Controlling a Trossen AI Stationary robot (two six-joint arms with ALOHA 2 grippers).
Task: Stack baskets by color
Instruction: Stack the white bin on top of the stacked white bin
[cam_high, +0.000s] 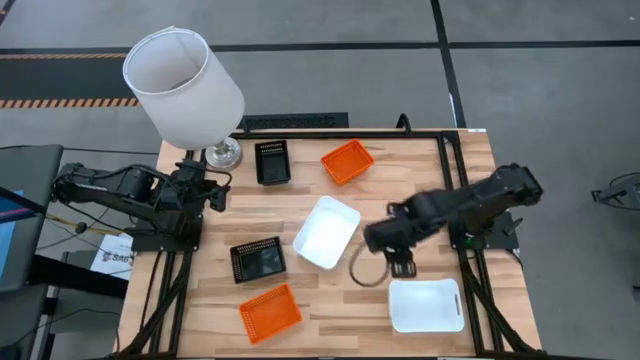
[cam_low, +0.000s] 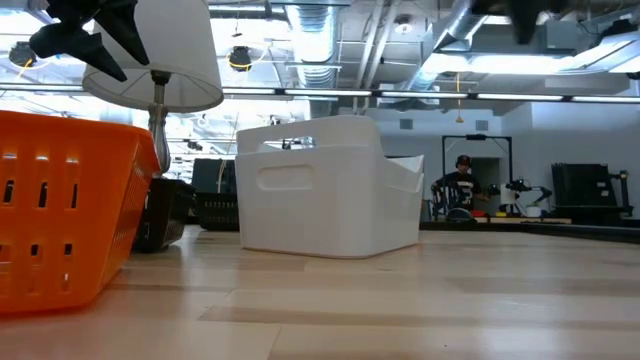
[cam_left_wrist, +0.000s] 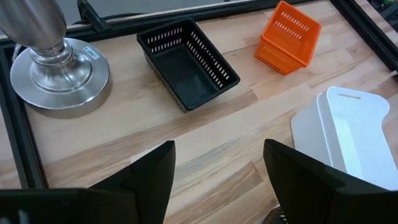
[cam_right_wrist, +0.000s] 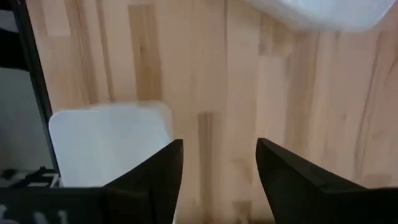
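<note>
Your right claw (cam_high: 401, 263) hangs over the right half of the wooden bench (cam_high: 420, 190), its fingers spread with nothing between them; in the right wrist view only bare planks show in the gap. Your left claw (cam_left_wrist: 217, 180) waits at the far left by the lamp's metal base (cam_left_wrist: 53, 68), fingers spread and empty too.

Six baskets can be counted from above. A white plastic basket (cam_high: 426, 304) sits alone at the near right, just nearer than the right claw. A second white basket (cam_high: 326, 231) lies mid-bench, tilted; the left wrist view shows two white rims there, one nested in the other, though you cannot make that out from overhead. One orange mesh basket (cam_high: 346, 161) rests at the far centre, another orange mesh basket (cam_high: 270, 311) at the near left. A black mesh basket (cam_high: 272, 162) stands far, beside the lamp base, and another black mesh basket (cam_high: 257, 259) lies left of centre. No other baskets can be found in any view.

The white cylindrical lamp shade (cam_high: 183, 85) covers the bench's far-left corner. In the low view the near orange basket is cut off at the left edge and hides most of what lies behind it.
</note>
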